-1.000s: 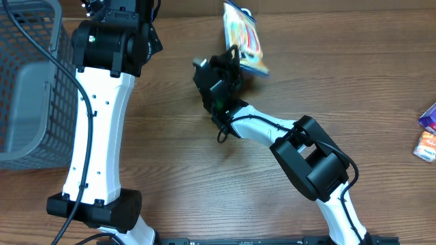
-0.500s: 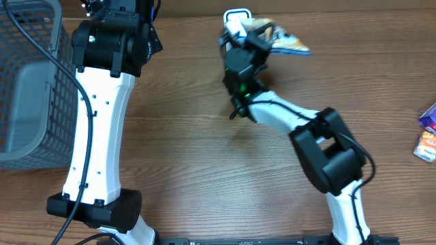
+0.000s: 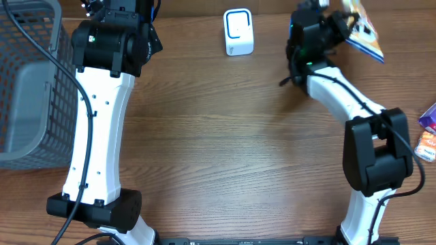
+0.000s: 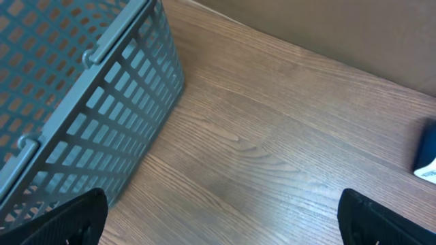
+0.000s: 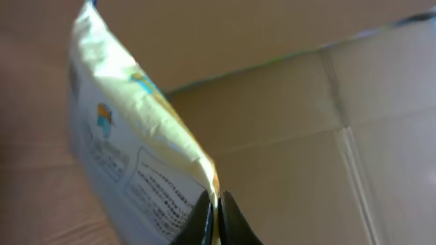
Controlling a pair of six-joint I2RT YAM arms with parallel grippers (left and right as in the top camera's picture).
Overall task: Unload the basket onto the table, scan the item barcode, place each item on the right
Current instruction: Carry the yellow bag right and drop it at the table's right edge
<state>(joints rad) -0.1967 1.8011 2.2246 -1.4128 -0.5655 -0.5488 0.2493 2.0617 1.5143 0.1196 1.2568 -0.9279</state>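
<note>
The right gripper [image 5: 216, 216] was closed on the edge of a snack packet [image 3: 362, 30], its two dark fingertips pinching the crimped seam in the right wrist view. In that view the packet rose up and to the left of the fingers, with a pale, glossy face, some small coloured print and a panel of fine text. No barcode could be made out on the blurred surface. Behind it stood a brown cardboard wall [image 5: 306, 136]. From overhead the packet was held off the wooden table [image 3: 225, 156] at the far edge, to the right of the small white scanner [image 3: 238, 32] and well apart from it. The scanner stood on the table with its blue-outlined face up. The left gripper [image 4: 225, 218] was spread wide and held nothing, its two dark fingertips at the bottom corners of the left wrist view with bare wood between them. A grey mesh basket [image 3: 27, 82] sat at the left side of the table, just beside the left arm. A blue and white object [image 4: 427, 151] was cut off by the right edge of the left wrist view, too little of it showing to identify. At the table's right edge lay a purple package [image 3: 429, 117] and, near it, an orange and white packet [image 3: 427, 145].
</note>
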